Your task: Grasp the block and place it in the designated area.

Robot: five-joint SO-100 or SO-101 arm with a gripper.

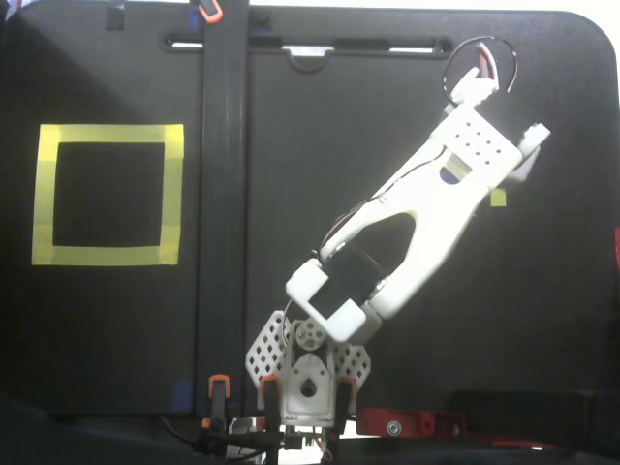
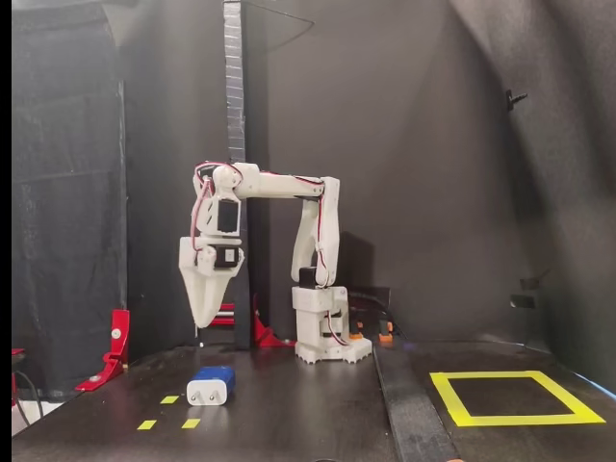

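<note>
one gripper (image 2: 203,322) above block (image 2: 211,386), apart

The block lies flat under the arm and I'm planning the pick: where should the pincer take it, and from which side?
Judging from the side-on fixed view, grip the block across its blue body, coming straight down from above. It lies flat and low on the table, and the pincer hangs almost over it, pointing down.

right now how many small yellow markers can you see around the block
3 in a fixed view: one left of the block at, two in front at and. A fourth may hide behind it.
</note>
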